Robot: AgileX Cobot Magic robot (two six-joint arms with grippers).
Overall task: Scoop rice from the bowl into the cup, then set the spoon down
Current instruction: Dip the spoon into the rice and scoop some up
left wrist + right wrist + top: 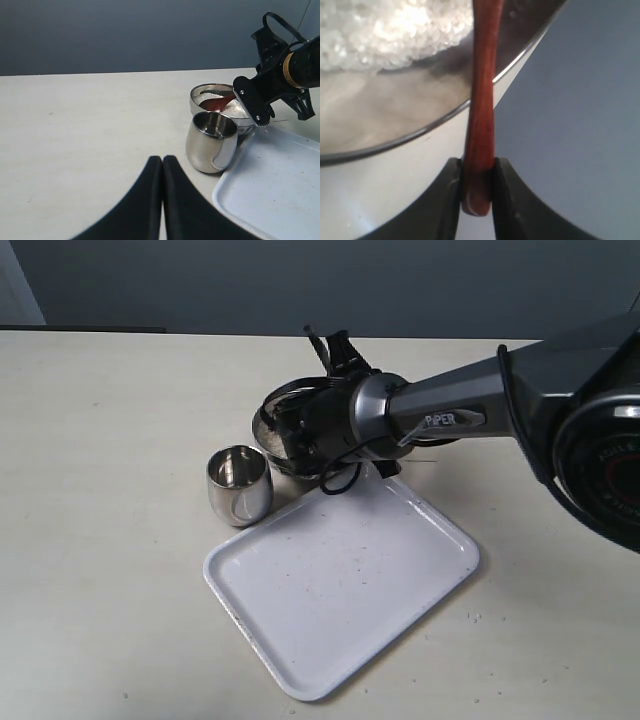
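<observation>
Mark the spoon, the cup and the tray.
spoon [483, 100]: right wrist view, middle of the handle.
cup [204, 147]: left wrist view, outer wall.
tray [340, 585]: exterior view, bare floor.

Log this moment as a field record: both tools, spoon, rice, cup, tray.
right tool: shut on the spoon handle, just outside the bowl rim
left tool: shut, holding nothing, short of the cup
spoon: head down in the bowl, on the rice
rice: mounded in the bowl
cup: upright beside the bowl, no rice seen inside
tray: white, flat on the table, next to the cup
</observation>
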